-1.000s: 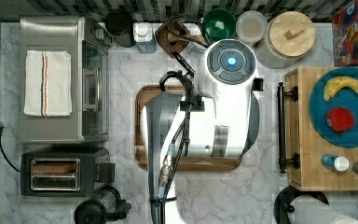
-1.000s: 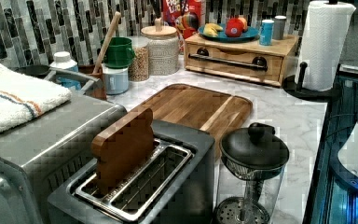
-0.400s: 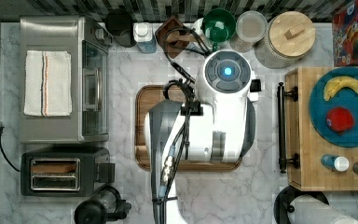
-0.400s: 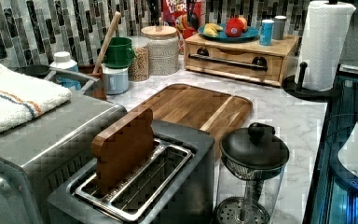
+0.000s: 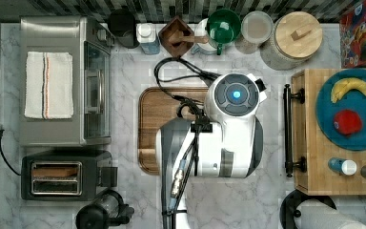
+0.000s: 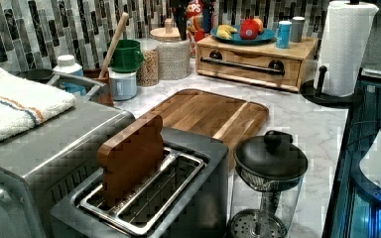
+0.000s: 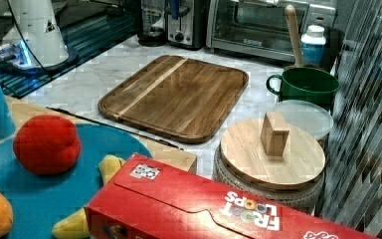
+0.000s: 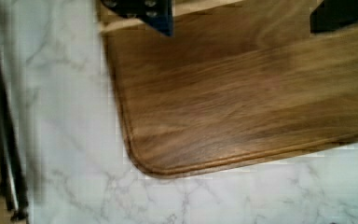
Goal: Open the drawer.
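The drawer (image 5: 314, 176) is a light wooden box at the top view's right, and its front (image 6: 250, 65) looks flush with the box in the left view. Its long black bar handle (image 5: 288, 129) runs along the front on two mounts, and shows as a dark bar (image 8: 0, 116) in the wrist view. My arm (image 5: 233, 124) hangs over the brown wooden tray (image 5: 157, 114), a short way from the handle. In the wrist view my gripper (image 8: 240, 14) is open over a tray corner (image 8: 242, 102), with nothing between the fingertips (image 8: 142, 14).
On the drawer box rest a blue plate of fruit (image 5: 352, 114) and small shakers (image 5: 343, 166). A paper towel roll (image 6: 345, 47) stands beside it. Jars, a green mug (image 5: 224, 26) and a cereal box (image 5: 362, 31) line the back wall. Toaster oven (image 5: 64, 81), toaster and coffee press sit at the top view's left.
My arm's head has moved away from the back wall, down the top view, over the tray. The drawer and everything else on the counter stayed put.
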Available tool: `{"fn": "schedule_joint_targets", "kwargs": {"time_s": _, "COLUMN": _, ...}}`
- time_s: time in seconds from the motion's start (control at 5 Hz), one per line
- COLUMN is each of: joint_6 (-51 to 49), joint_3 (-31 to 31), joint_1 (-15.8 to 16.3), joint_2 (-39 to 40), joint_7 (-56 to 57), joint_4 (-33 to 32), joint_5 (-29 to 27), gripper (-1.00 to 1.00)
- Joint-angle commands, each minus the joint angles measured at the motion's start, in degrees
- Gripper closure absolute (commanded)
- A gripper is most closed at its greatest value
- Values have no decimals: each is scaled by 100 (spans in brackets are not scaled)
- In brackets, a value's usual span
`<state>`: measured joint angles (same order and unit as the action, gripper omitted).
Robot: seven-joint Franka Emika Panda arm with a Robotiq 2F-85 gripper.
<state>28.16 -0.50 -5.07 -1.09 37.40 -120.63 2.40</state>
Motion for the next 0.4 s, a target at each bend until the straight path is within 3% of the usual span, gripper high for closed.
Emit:
{"fn": "schedule_joint_targets", "kwargs": {"time_s": 0.2, "joint_6": 885, "joint_3": 590, "joint_1": -649, "joint_2": -55, "joint_7": 2050, "joint_4": -364, "joint_5": -155, "gripper": -100}}
{"fn": "schedule_joint_targets", "kwargs": {"time_s": 0.4, "joint_6": 1291, "joint_3": 820, "joint_1": -751, "joint_2": 74, "joint_7": 2708, "joint_4": -456, "joint_5": -244, "gripper": -100}}
